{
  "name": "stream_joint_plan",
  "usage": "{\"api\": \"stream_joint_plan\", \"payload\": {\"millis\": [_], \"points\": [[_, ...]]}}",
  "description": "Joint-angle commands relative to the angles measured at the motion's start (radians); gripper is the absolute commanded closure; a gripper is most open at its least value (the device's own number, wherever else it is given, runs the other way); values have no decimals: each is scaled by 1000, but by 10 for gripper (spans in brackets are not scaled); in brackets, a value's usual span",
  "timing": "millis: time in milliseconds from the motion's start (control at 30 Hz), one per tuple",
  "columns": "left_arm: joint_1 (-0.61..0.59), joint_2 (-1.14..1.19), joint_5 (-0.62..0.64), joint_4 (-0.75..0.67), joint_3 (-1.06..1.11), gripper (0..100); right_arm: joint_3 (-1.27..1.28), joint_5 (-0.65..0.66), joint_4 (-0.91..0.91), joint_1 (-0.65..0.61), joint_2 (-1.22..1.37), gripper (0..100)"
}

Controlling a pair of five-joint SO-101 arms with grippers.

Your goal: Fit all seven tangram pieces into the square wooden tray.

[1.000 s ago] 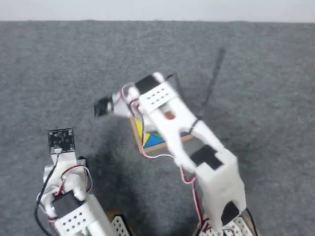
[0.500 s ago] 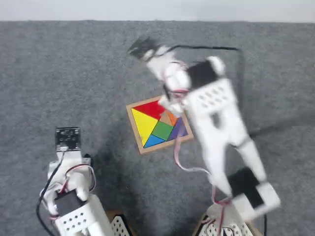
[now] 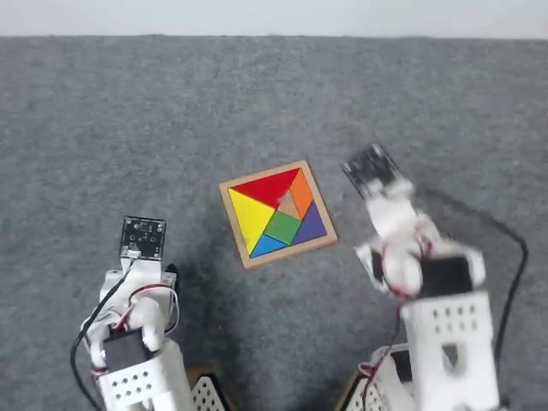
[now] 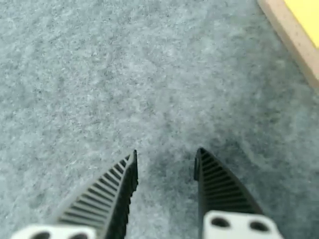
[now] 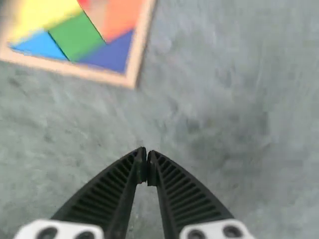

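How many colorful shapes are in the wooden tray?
7, all in the tray: red farthest, orange beside it, yellow left, tan and green in the middle, blue nearest, purple right. None look hidden.

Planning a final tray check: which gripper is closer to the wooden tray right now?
Right, it seems. The right gripper, shut, is just off a corner of the wooden tray; the left gripper, open, is off the tray's opposite side, farther away.
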Motion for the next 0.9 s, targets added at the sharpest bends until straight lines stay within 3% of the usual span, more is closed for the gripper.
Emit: {"api": "stream_joint_plan", "payload": {"millis": [0, 133, 233, 500, 867], "points": [[5, -18, -12, -20, -7, 810, 230, -2, -79, 143, -236, 986], [5, -18, -12, -20, -7, 810, 344, -2, -81, 320, -398, 986], [5, -18, -12, -20, -7, 810, 442, 0, -87, 384, -487, 986], [5, -18, -12, -20, -7, 810, 763, 0, -165, 392, -743, 987], [3, -18, -12, -20, -7, 810, 760, -2, -127, 392, -762, 987]]}}
